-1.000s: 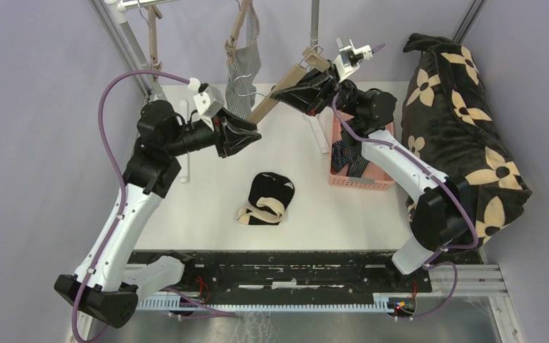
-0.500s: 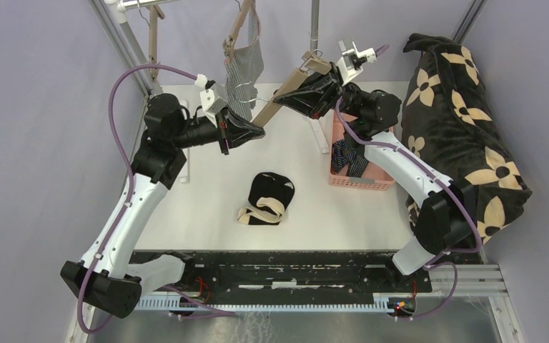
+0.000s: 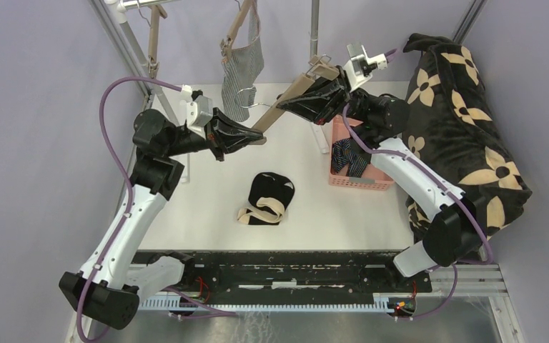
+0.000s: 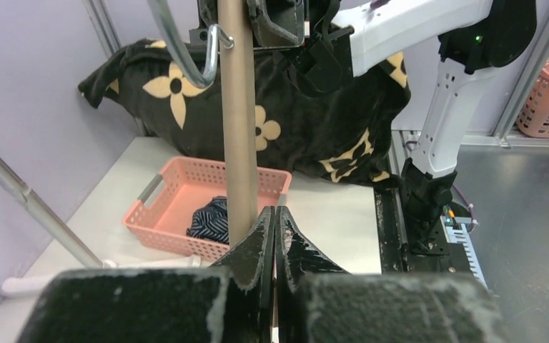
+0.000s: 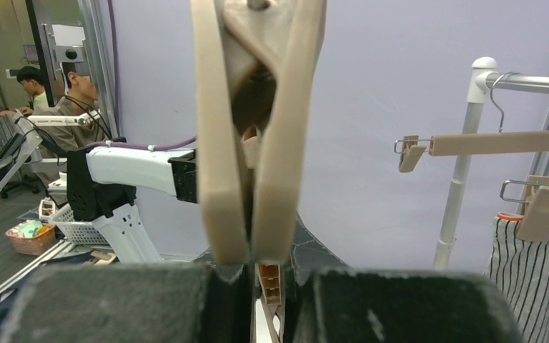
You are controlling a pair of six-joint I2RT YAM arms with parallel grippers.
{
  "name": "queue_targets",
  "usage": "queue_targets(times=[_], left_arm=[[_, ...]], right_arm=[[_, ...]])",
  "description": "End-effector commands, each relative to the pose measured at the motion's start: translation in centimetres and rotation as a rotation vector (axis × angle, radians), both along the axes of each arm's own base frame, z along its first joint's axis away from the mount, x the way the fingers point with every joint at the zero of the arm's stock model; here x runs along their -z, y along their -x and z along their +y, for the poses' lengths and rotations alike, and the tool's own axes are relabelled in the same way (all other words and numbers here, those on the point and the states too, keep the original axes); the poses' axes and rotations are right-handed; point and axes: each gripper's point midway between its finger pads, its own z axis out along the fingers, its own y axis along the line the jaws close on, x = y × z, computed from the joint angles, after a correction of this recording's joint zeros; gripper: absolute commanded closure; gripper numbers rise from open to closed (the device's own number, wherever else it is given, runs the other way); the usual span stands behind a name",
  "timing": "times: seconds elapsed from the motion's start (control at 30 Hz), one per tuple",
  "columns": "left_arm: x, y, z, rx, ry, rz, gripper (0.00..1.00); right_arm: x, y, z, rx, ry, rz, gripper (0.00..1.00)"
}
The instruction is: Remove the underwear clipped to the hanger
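Centrally, the tilted hanger [image 3: 271, 114]: right gripper [image 3: 286, 101] clamps its bar near the hook; left gripper [image 3: 256, 133], pressed shut, sits at its lower end; black underwear [image 3: 269, 193] lies below it.

bright, even light, soft faint shadows; the left claw [image 4: 275, 214] blurs up close.

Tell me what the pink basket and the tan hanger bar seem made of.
Pink basket: likely plastic; moulded lattice of holes, slight sheen. Tan hanger bar: matte wood or plastic; smooth, even colour, no grain visible, so uncertain.
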Motion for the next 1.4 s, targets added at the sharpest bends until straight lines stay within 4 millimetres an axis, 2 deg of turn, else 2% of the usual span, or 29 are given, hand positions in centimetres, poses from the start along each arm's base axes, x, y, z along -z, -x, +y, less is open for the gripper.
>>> queue_targets(times=[0.0,0.1,0.27,0.33,0.4,0.53,0.67,0.73,0.9,1.03,1.23,1.37], left_arm=[[-2.9,-0.7,0.6,-0.044,0.091,-0.067,0.97],[-2.7,-0.8,0.5,-0.035,0.093,-0.040,0.94],[-3.1,-0.6,0.7,-0.049,0.115,-0.050,0.65],[-3.3,-0.6,0.8,-0.063,0.117,-0.060,0.48],[-3.3,-0.9,0.9,-0.084,0.115,-0.056,0.43],[-3.4,-1.6,1.3,-0.138,0.118,-0.064,0.42],[-3.0,-3.5,2.7,-0.297,0.104,-0.061,0.42],[-2.6,-3.7,2.9,-0.316,0.090,-0.058,0.42],[-2.4,-2.6,1.8,-0.208,0.085,-0.017,0.40],[-2.7,-1.0,1.2,-0.117,0.105,-0.010,0.35],[-3.9,-0.1,1.7,-0.130,0.107,-0.030,0.33],[-3.9,0.4,1.7,-0.119,0.086,-0.004,0.33]], right_arm=[[-1.0,4.3,-0.8,-0.080,0.025,-0.067,0.99],[-1.0,4.5,-1.0,-0.079,0.028,-0.074,0.99],[-1.1,4.8,-1.1,-0.077,0.030,-0.083,0.99],[-1.1,4.8,-1.1,-0.078,0.031,-0.084,0.99],[-1.1,4.9,-1.1,-0.079,0.031,-0.085,0.99],[-1.1,4.8,-1.1,-0.077,0.030,-0.086,0.99],[-1.1,4.8,-1.1,-0.074,0.029,-0.085,0.99],[-1.1,4.8,-1.2,-0.074,0.028,-0.085,0.99],[-0.9,4.5,-1.0,-0.062,0.030,-0.081,0.99],[-0.5,3.6,-0.7,-0.037,0.037,-0.069,0.99],[0.2,2.5,-0.2,-0.015,0.056,-0.053,0.99],[0.3,2.0,0.1,-0.013,0.057,-0.044,0.99]])
